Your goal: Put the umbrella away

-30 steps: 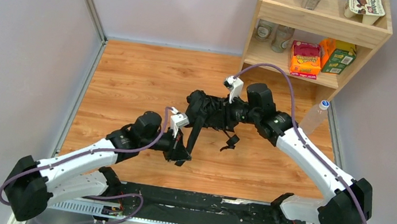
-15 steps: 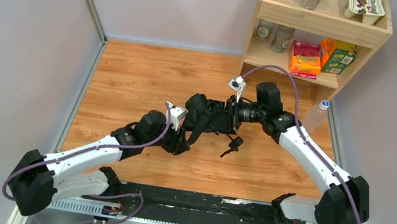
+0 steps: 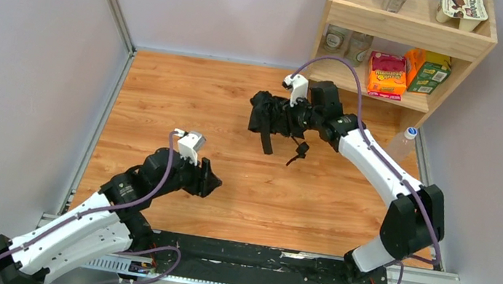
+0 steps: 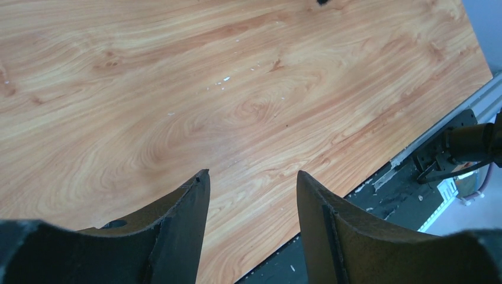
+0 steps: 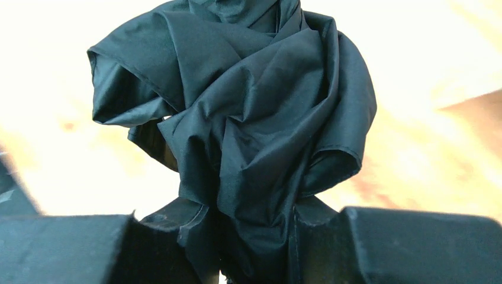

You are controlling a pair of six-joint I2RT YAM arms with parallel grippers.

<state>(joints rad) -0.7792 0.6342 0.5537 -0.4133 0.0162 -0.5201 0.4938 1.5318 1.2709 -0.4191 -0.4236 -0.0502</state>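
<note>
Lab cell: panel walls (image 3: 19, 45), stocked shelf (image 3: 403, 24)

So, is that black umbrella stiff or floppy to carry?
Probably floppy: the umbrella fabric bunches in loose folds beyond the right gripper, and a strap dangles. Likely light, since that one gripper holds it. The smooth cloth may slip.

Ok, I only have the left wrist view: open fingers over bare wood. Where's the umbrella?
Observer: The right gripper holds the umbrella, its black fabric bunched between the fingers.
Operator: On the shelf yet?
Observer: No. It's over the table, at the far side, just left of the wooden shelf.
Operator: And the left arm?
Observer: The left gripper is well apart from it, nearer the front edge.
</note>
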